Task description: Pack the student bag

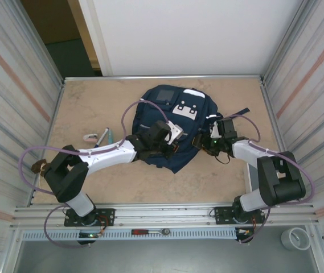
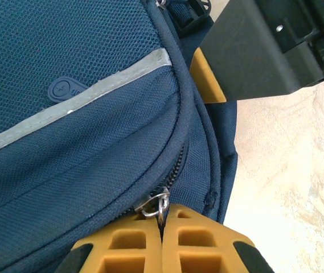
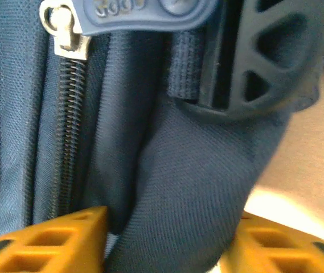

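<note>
Student bag (image 1: 157,111) gripped by left gripper, right gripper closing on it

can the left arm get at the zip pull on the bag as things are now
Most likely yes: the left gripper sits right at it, fingers shut on the metal zip pull of the student bag, with the pull between them.

The bag (image 1: 156,114) lies partly hidden under the left arm (image 1: 110,154) and right arm (image 1: 244,149); pale objects (image 1: 97,136) beside it too small to identify.
</note>
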You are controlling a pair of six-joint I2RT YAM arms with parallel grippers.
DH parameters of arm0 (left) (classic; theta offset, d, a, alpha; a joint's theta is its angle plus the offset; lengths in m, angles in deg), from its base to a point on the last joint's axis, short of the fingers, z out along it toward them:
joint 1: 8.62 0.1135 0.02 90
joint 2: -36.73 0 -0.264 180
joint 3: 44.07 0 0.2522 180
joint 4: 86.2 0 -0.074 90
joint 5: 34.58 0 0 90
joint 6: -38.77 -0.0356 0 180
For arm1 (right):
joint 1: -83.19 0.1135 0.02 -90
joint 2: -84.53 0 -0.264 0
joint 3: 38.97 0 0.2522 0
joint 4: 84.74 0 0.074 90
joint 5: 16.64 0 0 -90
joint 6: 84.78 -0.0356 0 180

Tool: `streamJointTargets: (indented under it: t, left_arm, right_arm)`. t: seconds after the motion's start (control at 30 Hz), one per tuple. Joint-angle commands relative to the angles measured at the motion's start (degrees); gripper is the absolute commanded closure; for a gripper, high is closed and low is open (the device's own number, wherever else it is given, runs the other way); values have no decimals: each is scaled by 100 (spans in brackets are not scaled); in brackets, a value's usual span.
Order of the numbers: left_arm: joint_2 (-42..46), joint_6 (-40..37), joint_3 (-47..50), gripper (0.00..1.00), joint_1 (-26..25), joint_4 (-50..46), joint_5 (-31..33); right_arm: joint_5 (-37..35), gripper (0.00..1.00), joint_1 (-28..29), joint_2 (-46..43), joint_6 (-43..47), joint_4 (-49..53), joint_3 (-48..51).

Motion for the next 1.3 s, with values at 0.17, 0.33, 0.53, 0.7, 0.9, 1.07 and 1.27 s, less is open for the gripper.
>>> streamJointTargets:
  t: [0.17,0.33,0.53,0.7,0.9,1.07,1.27]
  left_arm:
    - [395,-263,434,100,63,18,984]
    - [472,-302,609,100,338,-480,1856]
    - [653,-305,662,100,495,-525,1702]
    - [773,-324,567,100,217,-181,835]
    - [521,-163,94,100,-245,7,404]
    - [214,15,-260,100,-457,173,211]
    - [-8,-7,-403,100,-496,180,233]
  right_arm:
    - [-578,100,-385,-189,389,202,-96]
    - [-772,100,-616,-381,728,617,-358]
    - [-410,100,-649,-177,856,714,-813]
    - [-239,100,-649,297,1006,864,-1482]
    - [115,88,-664,1251,1070,1176,-2562]
    - [-455,59,-768,616,1018,1139,-2030]
    - [-511,41,-938,-812,919,1026,-563]
